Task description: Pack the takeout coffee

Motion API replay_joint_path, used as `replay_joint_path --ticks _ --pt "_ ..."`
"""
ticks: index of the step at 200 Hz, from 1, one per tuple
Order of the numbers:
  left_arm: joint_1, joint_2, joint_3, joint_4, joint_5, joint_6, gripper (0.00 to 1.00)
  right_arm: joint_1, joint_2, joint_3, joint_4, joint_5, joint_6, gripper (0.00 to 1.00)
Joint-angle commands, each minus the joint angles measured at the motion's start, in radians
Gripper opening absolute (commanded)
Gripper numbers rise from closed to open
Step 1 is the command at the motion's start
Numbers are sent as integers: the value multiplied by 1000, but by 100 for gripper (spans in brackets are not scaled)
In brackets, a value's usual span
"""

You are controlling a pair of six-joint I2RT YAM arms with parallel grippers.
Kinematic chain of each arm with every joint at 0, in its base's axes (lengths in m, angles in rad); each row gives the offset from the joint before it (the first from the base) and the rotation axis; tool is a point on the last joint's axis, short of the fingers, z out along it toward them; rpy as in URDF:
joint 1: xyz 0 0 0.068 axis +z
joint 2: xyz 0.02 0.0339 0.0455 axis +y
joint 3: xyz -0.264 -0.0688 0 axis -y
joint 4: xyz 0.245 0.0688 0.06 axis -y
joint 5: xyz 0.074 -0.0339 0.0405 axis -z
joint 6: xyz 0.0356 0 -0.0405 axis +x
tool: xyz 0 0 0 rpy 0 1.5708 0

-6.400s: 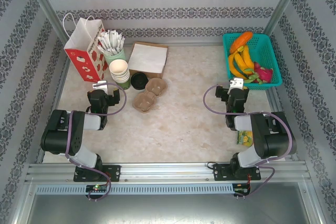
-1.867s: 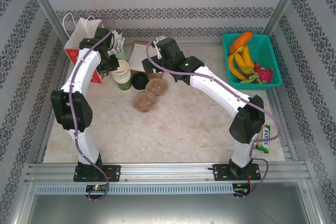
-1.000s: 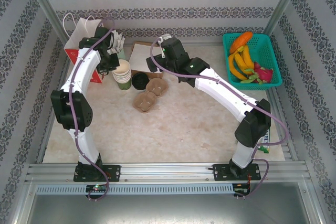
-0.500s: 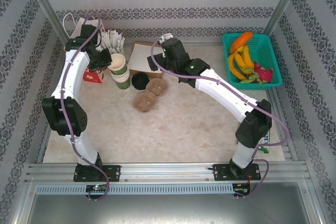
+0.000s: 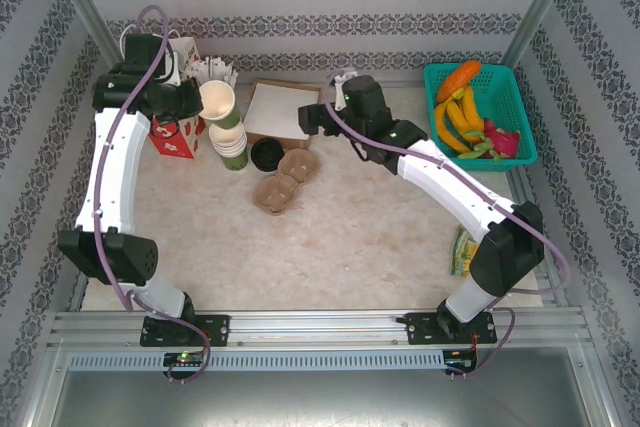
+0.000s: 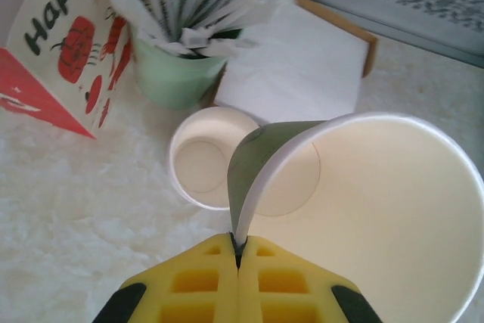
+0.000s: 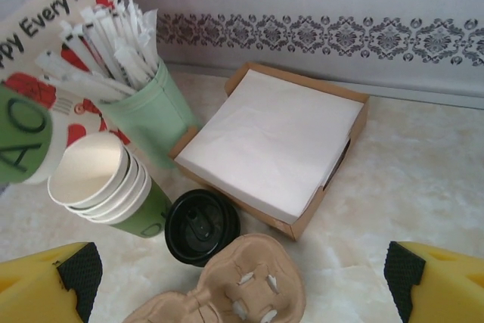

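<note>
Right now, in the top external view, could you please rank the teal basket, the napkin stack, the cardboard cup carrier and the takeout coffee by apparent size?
1. teal basket
2. napkin stack
3. cardboard cup carrier, not far behind the napkins
4. takeout coffee, seen here as the open cup in the left gripper

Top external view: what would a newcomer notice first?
The left gripper, at far left, pinches the rim of a lidless cream cup held above the cup stack. The right gripper hangs open by the napkin tray, facing the loose black lids. A teal fruit basket sits far right.
</note>
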Motion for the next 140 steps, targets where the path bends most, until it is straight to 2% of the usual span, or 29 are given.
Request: replay_joint_path --ticks 1,34,63,87,110,140 --pt "-114 -31 25 -83 -1 110 0 -30 -56 -47 45 -53 90 98" --pt "-285 -27 -35 -78 -13 173 0 -111 -122 -156 38 -53 197 98" --pt "-430 -21 -166 36 1 196 0 -170 -197 -271 44 23 268 98" --pt "-537 -14 -262 114 -17 238 0 -218 -250 -345 15 26 277 98" --pt "-601 -17 -375 216 -24 255 0 -287 -284 -374 -65 -103 246 98" --pt "-637 -25 -476 282 -43 267 0 -330 -355 -462 -33 -102 256 98"
